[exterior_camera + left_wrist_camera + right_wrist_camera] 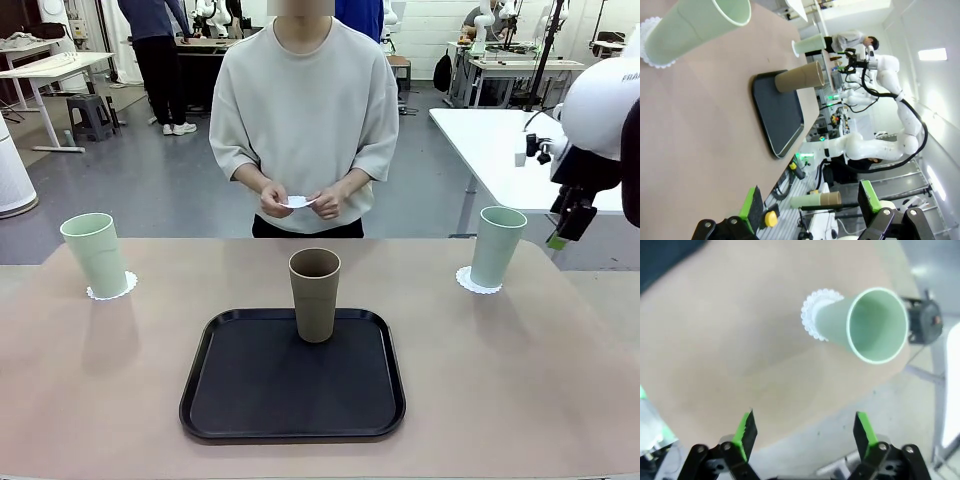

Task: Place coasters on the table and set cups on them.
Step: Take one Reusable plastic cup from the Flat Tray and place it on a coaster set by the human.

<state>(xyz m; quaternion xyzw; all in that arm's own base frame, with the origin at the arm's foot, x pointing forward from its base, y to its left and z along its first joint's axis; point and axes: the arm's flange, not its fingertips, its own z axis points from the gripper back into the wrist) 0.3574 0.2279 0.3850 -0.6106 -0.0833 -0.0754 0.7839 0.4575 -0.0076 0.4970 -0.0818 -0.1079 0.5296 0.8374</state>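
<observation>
Jaws stand spread and empty on the left gripper (809, 192) and the right gripper (804, 421); the right one hangs off the right side of the flat black plastic tray (290, 395). The tall brown tapered tumbler (315, 295) stands upright at the tray's far edge, midway between the arms. Beyond the tray, the person's hands (276, 197) pinch a lacy white paper doily (296, 202).

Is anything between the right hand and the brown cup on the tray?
Yes. The right-side pale green cup on its coaster stands roughly on the line from the open right hand to the brown cup on the tray. A direct sweep would likely hit it.
</observation>
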